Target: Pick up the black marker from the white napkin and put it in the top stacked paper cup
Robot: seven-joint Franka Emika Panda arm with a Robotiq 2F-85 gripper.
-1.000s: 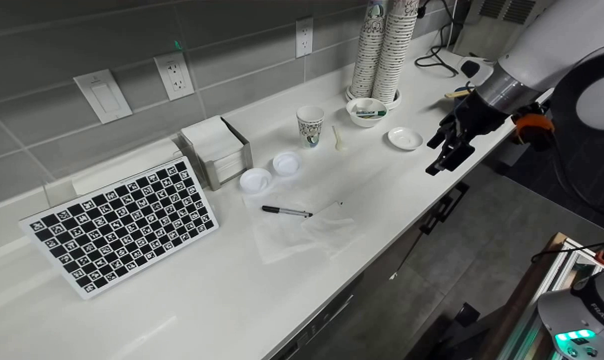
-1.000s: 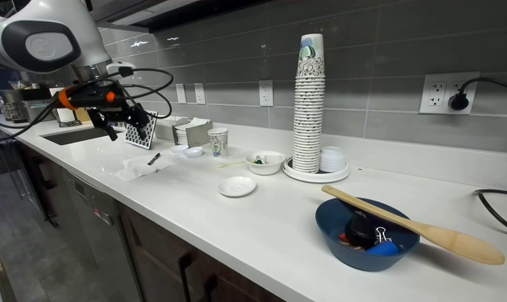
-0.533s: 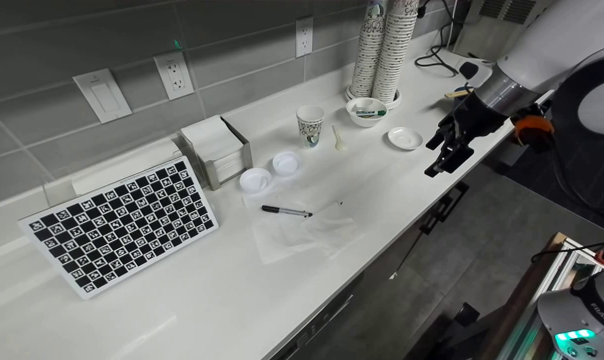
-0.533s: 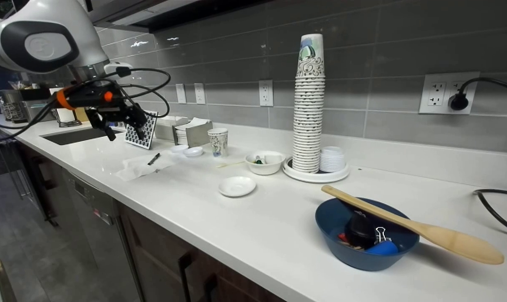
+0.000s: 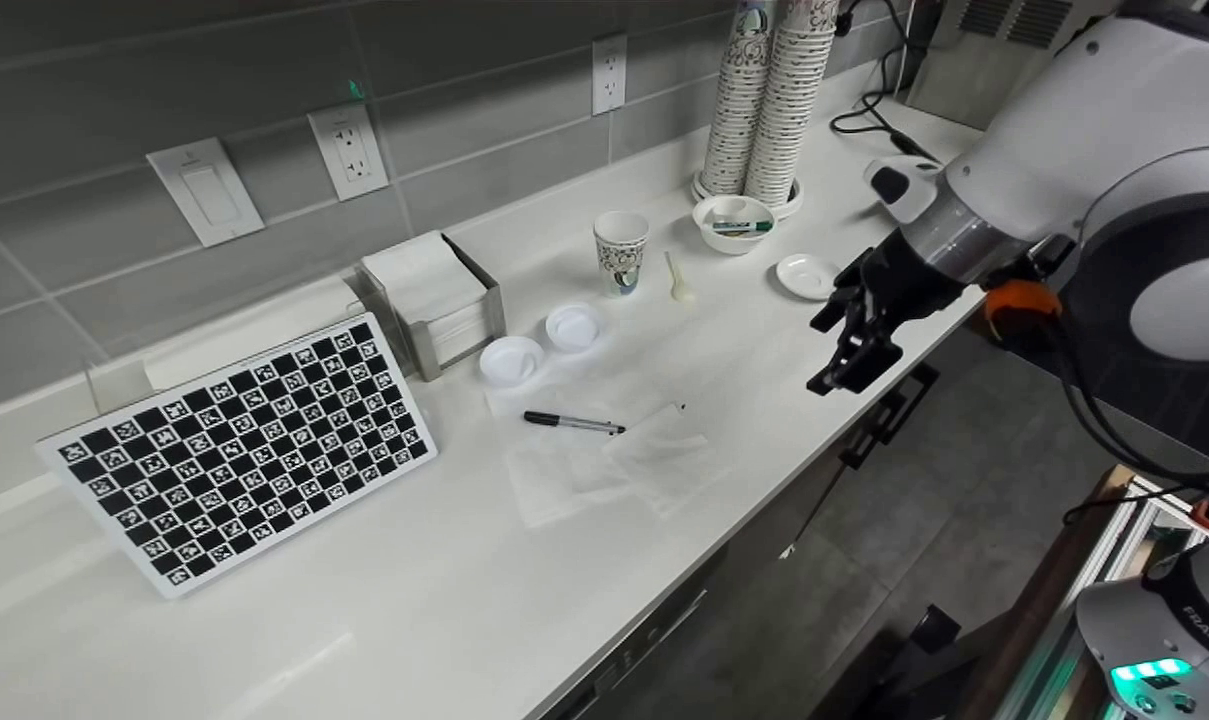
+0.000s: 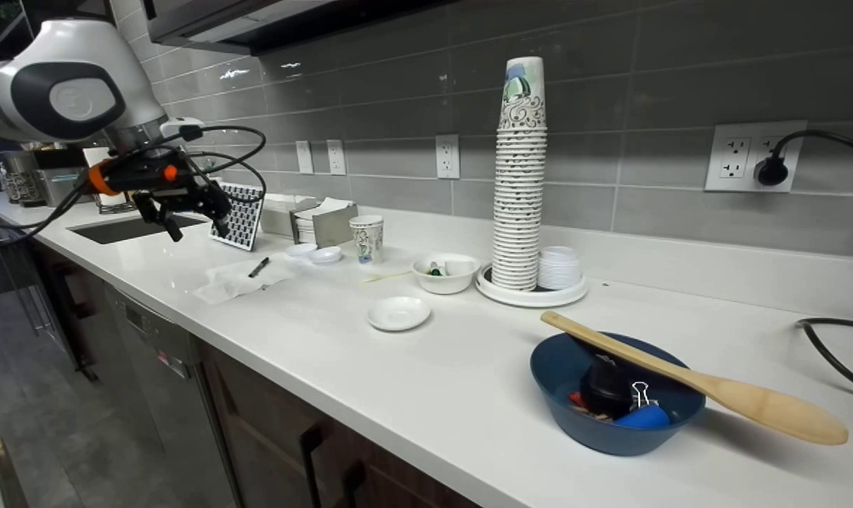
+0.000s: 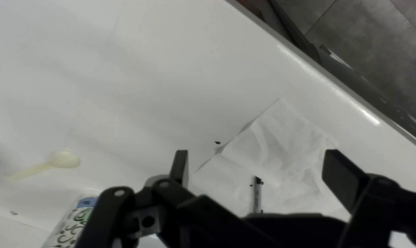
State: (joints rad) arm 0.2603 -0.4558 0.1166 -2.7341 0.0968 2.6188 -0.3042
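Your Robotiq gripper hung spread wide; the black-capped marker lay on the white napkin.

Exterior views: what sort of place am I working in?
Likely a kitchen, perhaps a shared break area: an exterior view shows what looks like a sink, a napkin holder and a tall paper-cup stack.

In an exterior view I have the marker on the napkin, the board left, the saucer right, the short cup stack farther back, left of the bowl.
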